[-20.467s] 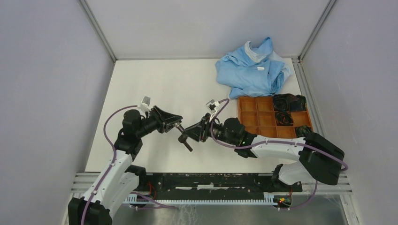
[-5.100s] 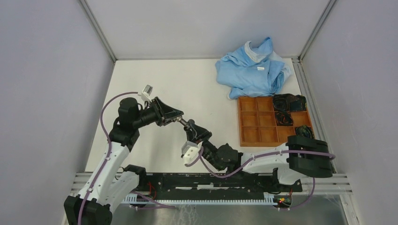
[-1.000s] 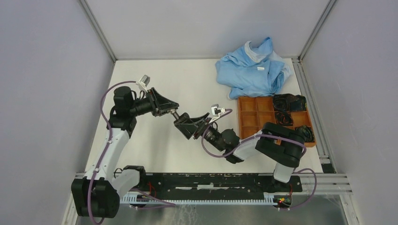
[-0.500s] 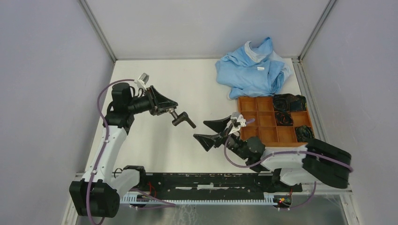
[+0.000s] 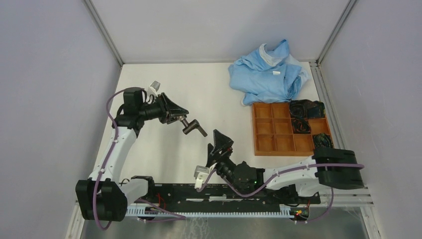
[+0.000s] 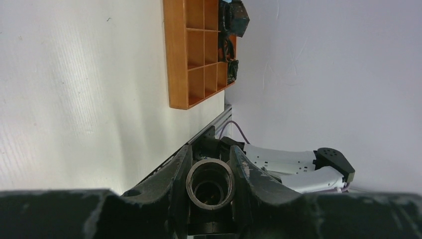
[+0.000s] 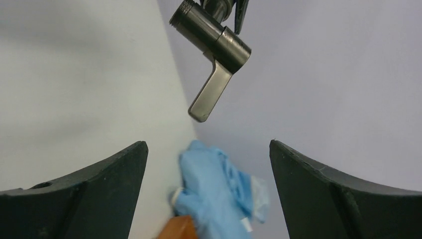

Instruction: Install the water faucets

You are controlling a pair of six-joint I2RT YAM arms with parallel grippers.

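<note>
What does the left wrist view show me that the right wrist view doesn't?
Left wrist only: the faucet end-on, its open bore clamped in the left gripper; the compartments of the orange tray; the right arm. Right wrist only: the lever handle side-on, the blue cloth, the right gripper open and empty. Both: the faucet, the table, some of the tray.

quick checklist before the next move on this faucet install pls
1. left end effector gripping the faucet: ok, shut on its pipe end.
2. right end effector open and empty: ok.
3. right end effector apart from the faucet: ok.
4. faucet pieces fully threaded together: cannot tell.
5. orange tray and blue garment away from both end effectors: ok.
</note>
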